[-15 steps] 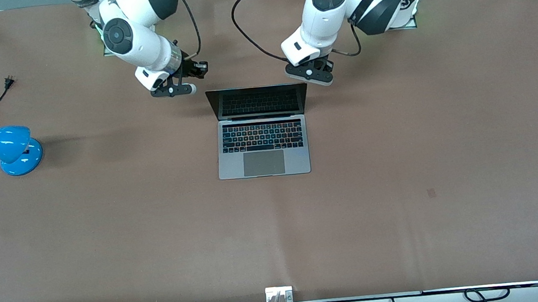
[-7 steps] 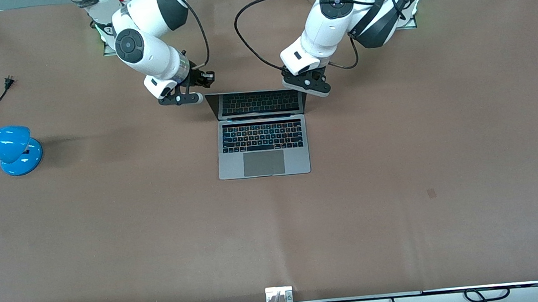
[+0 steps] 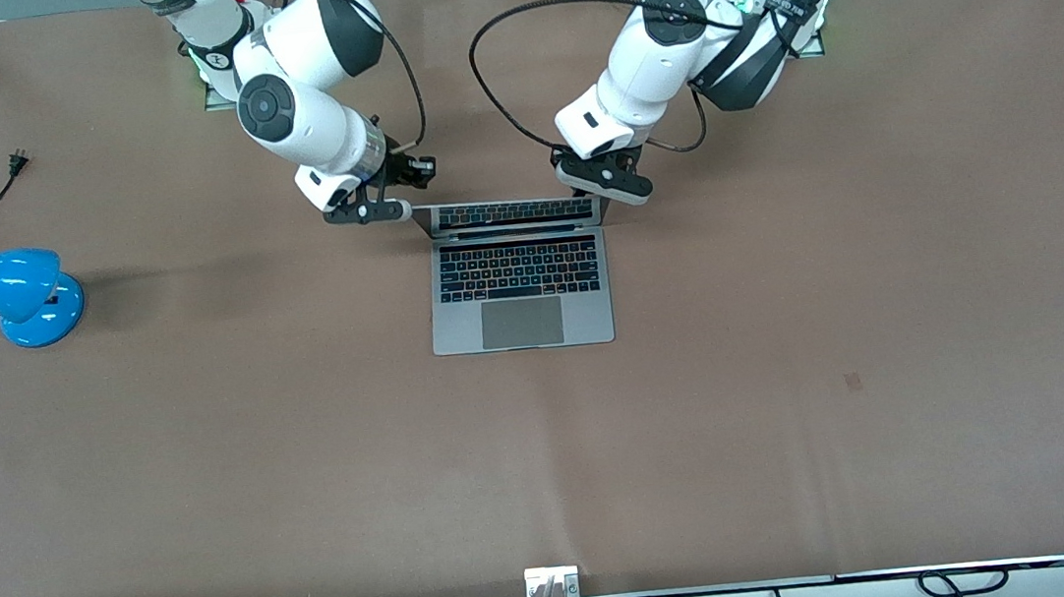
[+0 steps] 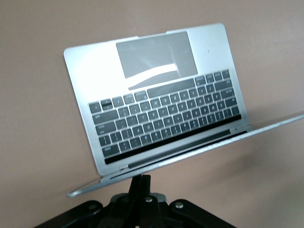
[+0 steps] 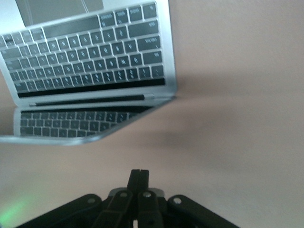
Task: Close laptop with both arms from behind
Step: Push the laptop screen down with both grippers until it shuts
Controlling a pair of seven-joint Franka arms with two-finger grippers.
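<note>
Sitting near the middle of the brown bench, the laptop has its base flat and its lid still standing open, clear of the keyboard. Its trackpad end faces the front camera, and the lid edge lies toward the arms' bases. The dark screen mirrors the rows of black keys. Key legends show as small white marks in both wrist views but cannot be read, and no brand mark shows anywhere on the machine.

At the laptop's lid corner toward the right arm's end of the bench is the right claw, its fingers pressed together with nothing between them. In the right wrist view the shut tips point toward bare bench just beside that lid corner; touch with the lid cannot be told.

At the other lid corner is the left claw, also closed and empty. The left wrist view shows its shut fingers right against the back of the lid's top edge.

Well apart from the laptop, toward the right arm's end of the bench, a blue desk lamp lies with its black cord and plug loose beside it.
</note>
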